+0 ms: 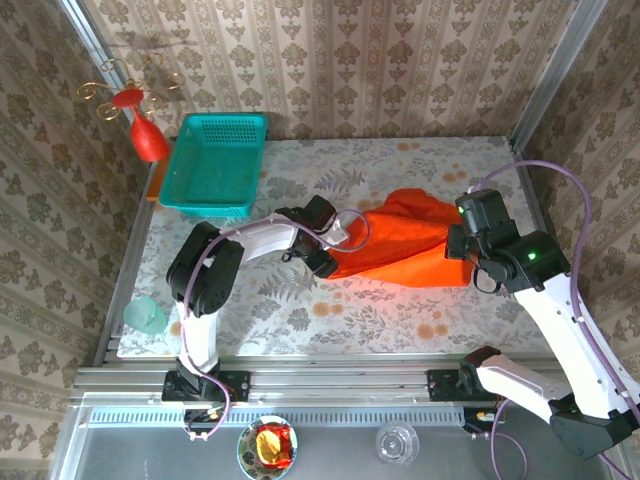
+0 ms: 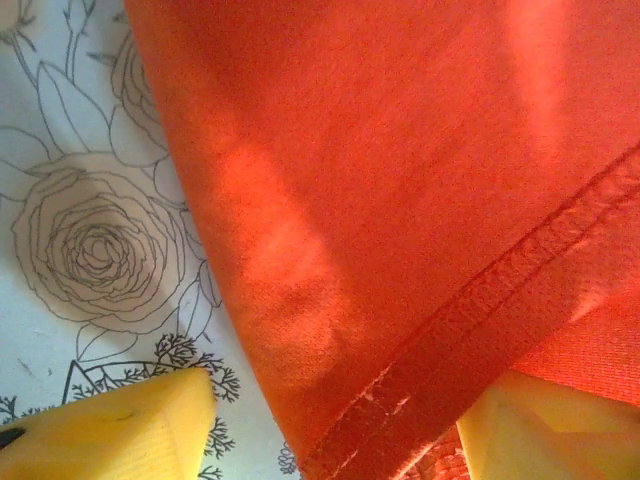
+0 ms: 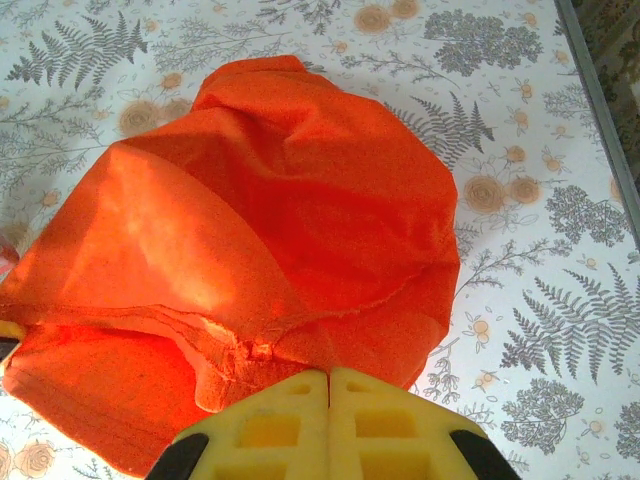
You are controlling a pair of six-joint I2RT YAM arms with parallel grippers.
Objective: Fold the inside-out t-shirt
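- At left gripper (image 2: 330, 430): spread wide, straddling t-shirt (image 1: 405, 245) hem above floral table (image 1: 400, 315).
- At right gripper (image 3: 328, 380): clamped tight, seemingly pinching bunched orange fabric.

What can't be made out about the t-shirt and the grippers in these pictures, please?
Top view: the tips of the right gripper, hidden beneath its own wrist.
Right wrist view: whether the shut fingers pinch the t-shirt; bunched fabric hides the contact.
Left wrist view: the fingers of the left gripper, cut off by the bottom edge.
All views: sleeves and collar, lost in crumpled folds.
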